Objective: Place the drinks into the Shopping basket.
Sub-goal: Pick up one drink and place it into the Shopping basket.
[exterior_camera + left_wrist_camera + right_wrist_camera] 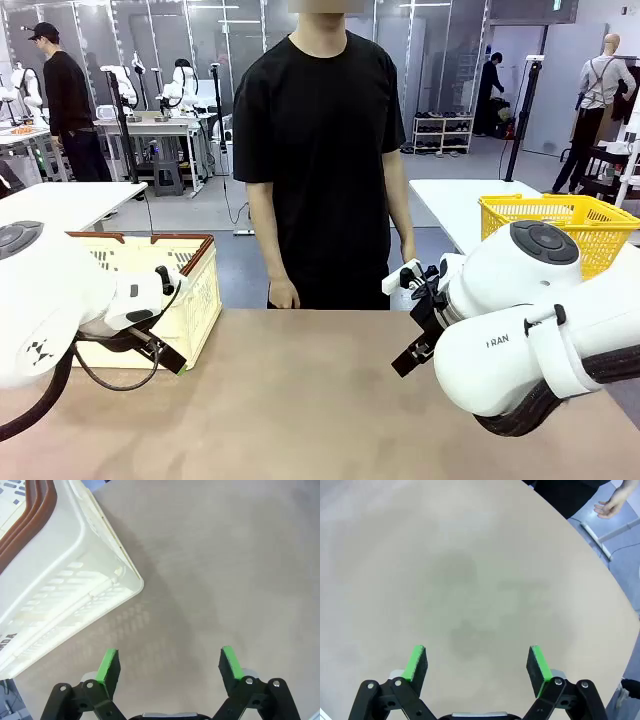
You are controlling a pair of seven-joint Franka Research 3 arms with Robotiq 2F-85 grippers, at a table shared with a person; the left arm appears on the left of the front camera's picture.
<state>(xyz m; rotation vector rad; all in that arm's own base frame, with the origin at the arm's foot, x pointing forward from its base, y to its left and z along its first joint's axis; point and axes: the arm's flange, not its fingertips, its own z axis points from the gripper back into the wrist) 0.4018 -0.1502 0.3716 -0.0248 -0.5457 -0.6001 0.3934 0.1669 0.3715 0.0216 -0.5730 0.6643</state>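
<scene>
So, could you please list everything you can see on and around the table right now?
Table: one, tan, between the robot and the person.
Shopping basket: one, cream-white with a brown rim, on the table's left side.
Yellow mesh basket: one, bright yellow, on a white side table at far right.
Person: one, black T-shirt, standing at the table's far edge.
Left claw: one, black with green pads, open, above the tabletop near the Shopping basket's corner.
Right claw: one, black with green pads, open, above the tabletop.
</scene>
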